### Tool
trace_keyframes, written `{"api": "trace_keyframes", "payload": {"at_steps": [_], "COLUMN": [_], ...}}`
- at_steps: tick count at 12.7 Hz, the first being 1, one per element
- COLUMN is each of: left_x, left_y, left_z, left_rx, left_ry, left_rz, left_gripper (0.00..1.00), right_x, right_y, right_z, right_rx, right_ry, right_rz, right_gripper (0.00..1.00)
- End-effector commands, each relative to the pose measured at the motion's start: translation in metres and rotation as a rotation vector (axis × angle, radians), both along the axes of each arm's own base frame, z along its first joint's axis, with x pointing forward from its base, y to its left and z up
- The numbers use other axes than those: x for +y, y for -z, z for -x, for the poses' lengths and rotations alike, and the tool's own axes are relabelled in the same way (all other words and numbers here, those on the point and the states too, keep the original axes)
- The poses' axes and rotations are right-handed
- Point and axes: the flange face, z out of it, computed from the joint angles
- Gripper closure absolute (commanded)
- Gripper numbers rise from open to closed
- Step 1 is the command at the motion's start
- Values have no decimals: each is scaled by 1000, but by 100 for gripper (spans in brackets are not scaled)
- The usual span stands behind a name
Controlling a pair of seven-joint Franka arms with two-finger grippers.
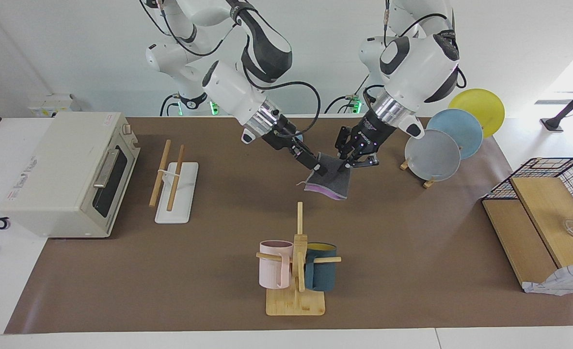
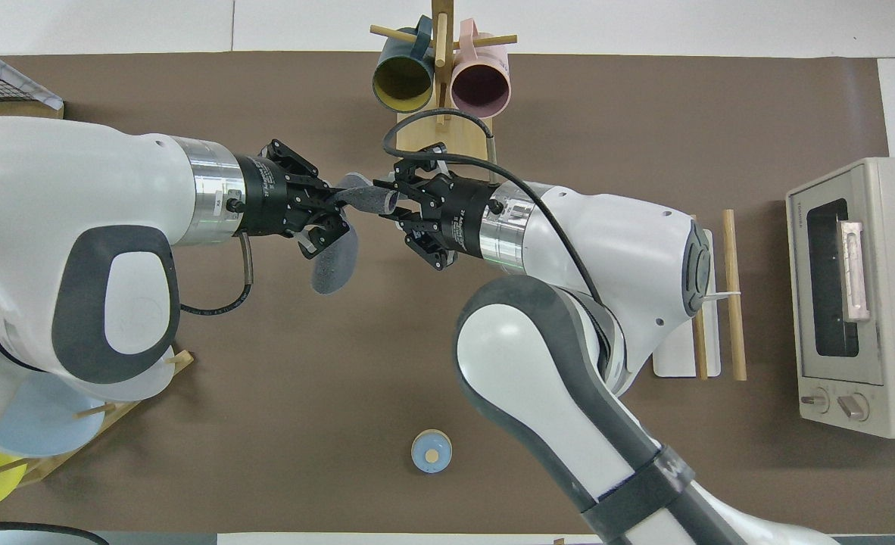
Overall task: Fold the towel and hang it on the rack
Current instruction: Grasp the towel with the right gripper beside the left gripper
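Grippers from both arms meet at the middle of the table, each at an upper corner of the towel (image 1: 329, 182), which hangs between them off the brown mat (image 1: 412, 252) with its dark grey face outward and a strip of purple along the bottom edge. The left gripper (image 1: 345, 166) is clamped tight on its corner. The right gripper (image 1: 319, 169) has its tips at the other corner, though from this range I cannot tell how far they have closed or whether they truly pinch the cloth.

From above, the towel (image 2: 357, 216) reads differently: a grey band stretched between the two grippers, with a loose flap sagging below the left gripper (image 2: 335, 203), and the right gripper (image 2: 396, 203) at the band's other end. That view alone also shows a small round blue object (image 2: 431, 450) close to the robots.

Toward the right arm's end of the table, the rack (image 1: 174, 182) stands well apart from the towel, beside the toaster oven (image 1: 68, 174). Farther from the robots stands the mug stand (image 1: 296, 271).
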Motion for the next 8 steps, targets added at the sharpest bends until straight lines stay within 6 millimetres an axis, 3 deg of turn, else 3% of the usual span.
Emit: {"api": "trace_keyframes", "payload": {"at_steps": [1, 6, 7, 8], "left_x": [0, -6, -6, -6], "left_y": [-3, -5, -5, -4], "left_z": [4, 9, 10, 10], "left_rx": [0, -8, -13, -14], "left_ry": [-23, -4, 4, 7], "left_rz": [-2, -5, -11, -14], "left_gripper": [100, 100, 1, 0], "right_x": [0, -1, -1, -1], "right_y": [-1, 1, 1, 2], "right_z": [-4, -4, -4, -4], "right_rx": [-30, -34, -50, -69], "right_ry": [-15, -22, -33, -52], "right_rz": [1, 9, 16, 27], "right_gripper": [100, 100, 100, 100]}}
